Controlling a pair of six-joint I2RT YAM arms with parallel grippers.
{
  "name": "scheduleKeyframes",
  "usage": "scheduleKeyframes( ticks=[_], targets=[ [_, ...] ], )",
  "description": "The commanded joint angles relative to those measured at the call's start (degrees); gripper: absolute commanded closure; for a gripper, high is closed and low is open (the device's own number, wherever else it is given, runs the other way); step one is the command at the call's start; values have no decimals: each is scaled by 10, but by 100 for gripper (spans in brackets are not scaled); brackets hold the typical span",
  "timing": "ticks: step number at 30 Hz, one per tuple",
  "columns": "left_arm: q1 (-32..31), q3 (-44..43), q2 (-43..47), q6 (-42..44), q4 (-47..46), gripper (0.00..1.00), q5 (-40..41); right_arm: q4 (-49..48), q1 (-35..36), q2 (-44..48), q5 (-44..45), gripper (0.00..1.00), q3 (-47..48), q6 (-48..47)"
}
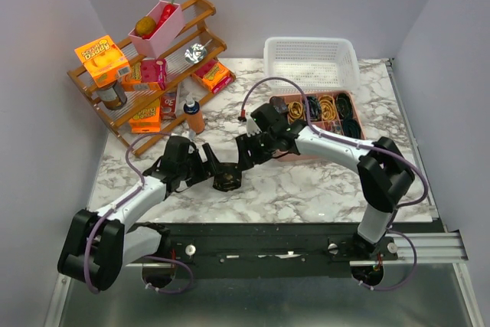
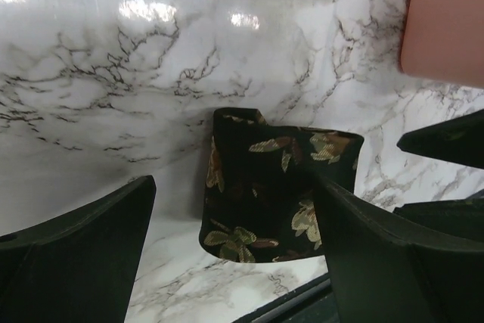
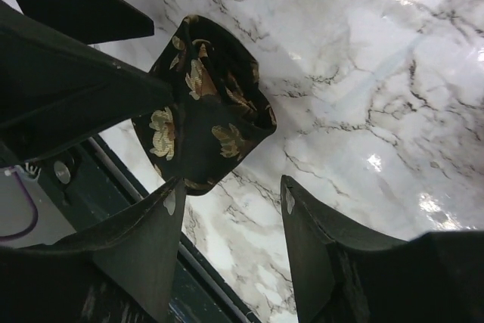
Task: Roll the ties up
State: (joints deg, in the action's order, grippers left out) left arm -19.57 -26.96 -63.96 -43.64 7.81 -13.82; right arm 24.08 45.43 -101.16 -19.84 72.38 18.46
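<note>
A rolled tie (image 1: 227, 180), black with gold-brown leaves, lies as a small coil on the marble near the front edge. In the left wrist view the tie (image 2: 265, 187) sits between my left gripper's (image 2: 234, 209) spread fingers, against the right finger (image 2: 370, 247). My left gripper (image 1: 213, 171) is open. My right gripper (image 1: 246, 157) is open and empty just right of the coil; in its own view the tie (image 3: 204, 119) lies beyond its fingertips (image 3: 162, 225), and the gripper (image 3: 231, 213) spans bare marble. More rolled ties (image 1: 321, 109) fill the pink tray (image 1: 306, 155).
A white mesh basket (image 1: 310, 63) stands behind the pink tray. A wooden rack (image 1: 145, 74) with boxes, a jar and a pink bin stands at the back left, a small bottle (image 1: 195, 116) before it. The black table rail (image 1: 268, 239) runs along the front.
</note>
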Motion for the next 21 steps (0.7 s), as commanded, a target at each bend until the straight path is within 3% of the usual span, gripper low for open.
scheduleKeyframes(
  ticks=[1, 10, 21],
  targets=[
    [16, 46, 6, -14, -75, 5, -79, -22, 4, -30, -56, 38, 9, 20],
    [32, 117, -28, -43, -212, 6, -146, -41, 7, -42, -85, 39, -1, 35],
    [32, 152, -92, -42, -301, 8, -173, -47, 12, -69, -71, 46, -22, 49]
  ],
)
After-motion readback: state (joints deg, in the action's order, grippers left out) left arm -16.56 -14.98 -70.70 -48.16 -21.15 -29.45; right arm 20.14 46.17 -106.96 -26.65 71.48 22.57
